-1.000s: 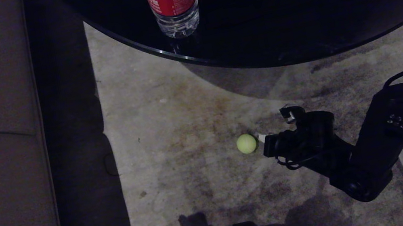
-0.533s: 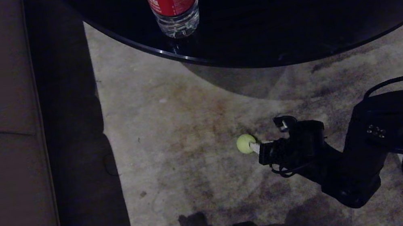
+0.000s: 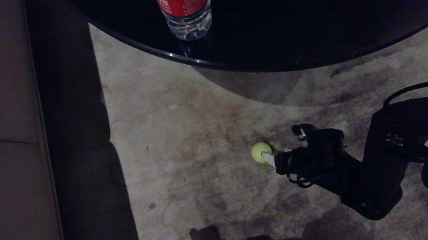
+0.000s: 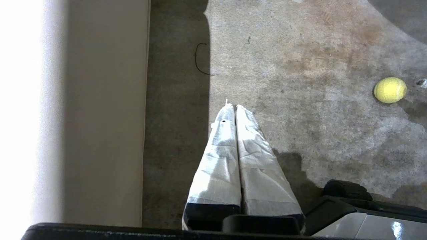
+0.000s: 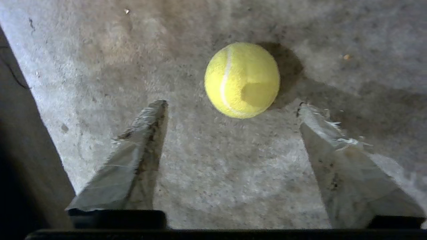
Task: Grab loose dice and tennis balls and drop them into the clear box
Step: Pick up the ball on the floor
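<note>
Tennis ball (image 5: 242, 80) lies on the stained concrete floor (image 5: 213, 173) just ahead of the right gripper (image 5: 232, 105), whose taped fingers (image 5: 140, 146) now stand wide apart; a second ago they were shut and farther back from it. Beyond the gripper, a water bottle (image 3: 182, 1) stands on a black round table (image 3: 311, 25). Well to its side, the left gripper (image 4: 232, 106) hangs pressed together beside a sofa (image 4: 100, 116).

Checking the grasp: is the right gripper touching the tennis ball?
Apart. Right wrist view shows the tennis ball ahead of the open right gripper, floor visible between.
</note>
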### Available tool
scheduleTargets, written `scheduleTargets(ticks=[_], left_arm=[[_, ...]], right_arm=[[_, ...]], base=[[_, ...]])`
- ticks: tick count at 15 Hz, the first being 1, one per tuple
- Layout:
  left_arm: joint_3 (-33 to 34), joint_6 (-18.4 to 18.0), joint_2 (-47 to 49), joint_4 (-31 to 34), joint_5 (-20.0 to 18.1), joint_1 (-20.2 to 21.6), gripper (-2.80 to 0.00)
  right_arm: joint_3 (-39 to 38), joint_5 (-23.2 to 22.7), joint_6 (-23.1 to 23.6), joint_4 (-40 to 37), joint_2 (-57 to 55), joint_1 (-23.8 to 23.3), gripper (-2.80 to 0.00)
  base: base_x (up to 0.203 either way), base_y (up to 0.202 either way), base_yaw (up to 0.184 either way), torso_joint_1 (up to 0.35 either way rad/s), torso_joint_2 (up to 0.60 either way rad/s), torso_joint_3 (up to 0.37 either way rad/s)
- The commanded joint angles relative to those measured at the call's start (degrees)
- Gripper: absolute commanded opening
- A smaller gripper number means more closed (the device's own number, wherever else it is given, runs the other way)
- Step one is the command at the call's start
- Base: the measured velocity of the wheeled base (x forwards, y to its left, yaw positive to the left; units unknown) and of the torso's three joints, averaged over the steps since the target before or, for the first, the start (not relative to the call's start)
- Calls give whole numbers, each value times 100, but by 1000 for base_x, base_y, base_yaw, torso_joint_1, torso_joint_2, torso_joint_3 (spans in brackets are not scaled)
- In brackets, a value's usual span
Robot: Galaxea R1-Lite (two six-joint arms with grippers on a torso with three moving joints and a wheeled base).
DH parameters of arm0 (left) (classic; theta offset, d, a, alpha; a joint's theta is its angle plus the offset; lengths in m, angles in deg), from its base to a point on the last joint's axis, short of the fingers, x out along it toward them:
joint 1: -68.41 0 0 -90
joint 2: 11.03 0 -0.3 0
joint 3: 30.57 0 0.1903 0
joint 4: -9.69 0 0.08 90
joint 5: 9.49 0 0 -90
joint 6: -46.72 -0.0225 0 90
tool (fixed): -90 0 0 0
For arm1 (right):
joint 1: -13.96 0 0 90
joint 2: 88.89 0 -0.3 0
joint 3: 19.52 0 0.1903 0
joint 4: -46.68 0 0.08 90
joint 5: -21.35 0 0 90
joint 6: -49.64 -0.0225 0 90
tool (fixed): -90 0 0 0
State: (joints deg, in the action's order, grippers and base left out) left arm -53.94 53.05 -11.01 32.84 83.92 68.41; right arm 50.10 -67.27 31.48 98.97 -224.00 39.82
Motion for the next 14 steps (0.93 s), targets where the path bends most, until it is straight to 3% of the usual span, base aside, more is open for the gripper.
scheduleTargets(ticks=[1, 14], left_arm=[[9, 1, 6, -4, 2, 0, -280], [9, 6, 4, -4, 1, 0, -280]], right_arm=[[-3, 46, -3, 46, 55, -54, 0], [698, 64, 126, 63, -366, -345, 0]], base=[[0, 0, 0, 0, 0, 0], [0, 0, 0, 0, 0, 0]])
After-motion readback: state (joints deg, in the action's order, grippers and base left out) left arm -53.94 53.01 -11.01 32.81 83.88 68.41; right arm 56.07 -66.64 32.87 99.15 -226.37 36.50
